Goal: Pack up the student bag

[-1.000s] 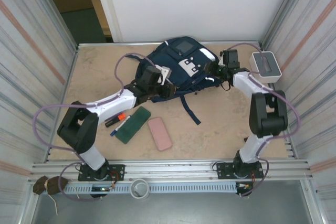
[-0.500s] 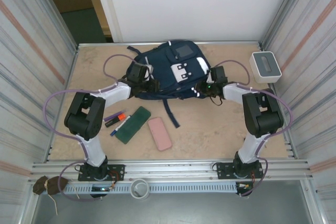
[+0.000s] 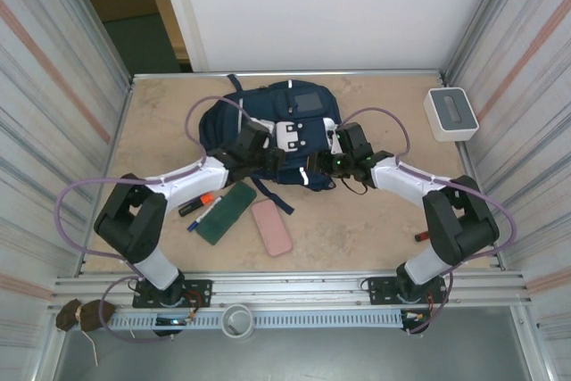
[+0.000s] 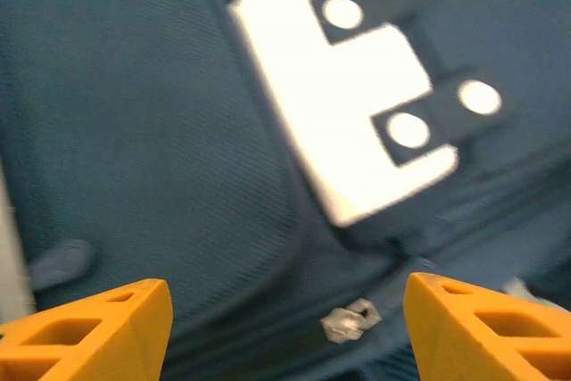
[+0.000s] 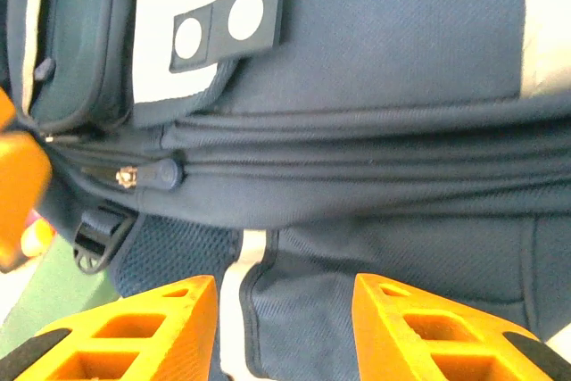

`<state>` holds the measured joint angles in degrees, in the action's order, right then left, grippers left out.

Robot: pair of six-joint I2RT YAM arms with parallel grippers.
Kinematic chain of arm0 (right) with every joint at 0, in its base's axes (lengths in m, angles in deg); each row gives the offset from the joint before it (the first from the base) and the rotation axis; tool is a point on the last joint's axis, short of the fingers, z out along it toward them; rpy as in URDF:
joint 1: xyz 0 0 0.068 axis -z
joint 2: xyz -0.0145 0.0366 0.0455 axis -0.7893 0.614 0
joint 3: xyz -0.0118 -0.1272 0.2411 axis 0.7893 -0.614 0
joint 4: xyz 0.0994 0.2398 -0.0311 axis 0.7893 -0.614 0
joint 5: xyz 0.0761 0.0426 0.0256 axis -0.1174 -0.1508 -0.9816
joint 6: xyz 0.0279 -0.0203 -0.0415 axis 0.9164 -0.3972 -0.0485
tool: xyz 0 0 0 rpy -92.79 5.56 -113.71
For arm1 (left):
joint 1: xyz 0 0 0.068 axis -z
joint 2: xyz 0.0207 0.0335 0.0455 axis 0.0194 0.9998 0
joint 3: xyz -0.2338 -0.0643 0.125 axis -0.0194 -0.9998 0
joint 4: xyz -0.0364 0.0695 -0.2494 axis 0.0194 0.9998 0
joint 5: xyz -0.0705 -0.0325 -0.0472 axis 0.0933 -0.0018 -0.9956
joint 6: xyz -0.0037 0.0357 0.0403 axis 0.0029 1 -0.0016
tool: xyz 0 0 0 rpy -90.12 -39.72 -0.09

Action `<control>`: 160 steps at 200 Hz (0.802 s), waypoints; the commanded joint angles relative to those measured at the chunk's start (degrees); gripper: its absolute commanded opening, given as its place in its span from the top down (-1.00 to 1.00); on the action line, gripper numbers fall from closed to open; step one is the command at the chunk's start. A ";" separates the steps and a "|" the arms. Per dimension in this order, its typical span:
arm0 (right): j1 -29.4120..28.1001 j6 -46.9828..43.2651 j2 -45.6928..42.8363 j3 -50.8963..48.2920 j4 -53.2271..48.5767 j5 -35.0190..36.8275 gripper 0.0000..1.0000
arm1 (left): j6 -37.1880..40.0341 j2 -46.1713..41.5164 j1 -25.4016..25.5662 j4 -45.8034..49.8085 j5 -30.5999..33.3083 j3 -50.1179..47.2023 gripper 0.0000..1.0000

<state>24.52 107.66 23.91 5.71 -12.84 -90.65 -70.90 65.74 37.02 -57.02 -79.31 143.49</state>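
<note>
The student bag [image 3: 263, 115], navy with a grey patch and a white label [image 4: 343, 118], lies flat at the middle back of the table. My left gripper [image 3: 282, 164] hovers at the bag's near edge, fingers [image 4: 98, 327] wide open over the navy fabric, a small metal zipper pull [image 4: 350, 321] between them. My right gripper [image 3: 321, 167] faces it from the right, also open, its fingers [image 5: 428, 332] either side of a white-trimmed seam on the bag [image 5: 375, 60]. A dark zipper pull [image 5: 150, 174] sits further left along the bag's zip.
In front of the bag lie a green pencil case [image 3: 226, 211], a pink case [image 3: 271, 227] and markers [image 3: 200, 203]. A white-grey box [image 3: 451, 113] stands at the back right. A small red thing [image 3: 421, 236] lies near the right arm. Corrugated walls flank the table.
The bag has turned and slid left and nearer. Both grippers have moved in to its near edge, close together. The left jaws have widened.
</note>
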 commanded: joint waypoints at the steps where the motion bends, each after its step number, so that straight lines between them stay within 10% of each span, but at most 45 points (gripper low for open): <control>1: 0.85 0.70 4.16 1.50 2.10 0.02 0.17 | -0.02 2.42 2.49 2.73 4.87 3.44 -0.37; 160: 2.67 3.11 8.58 -5.95 6.80 -0.39 0.32 | 1.99 18.66 4.06 8.23 6.69 15.82 0.07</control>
<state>26.75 110.80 31.06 2.12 -1.67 -91.83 -69.83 82.40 41.93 -49.48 -74.39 157.83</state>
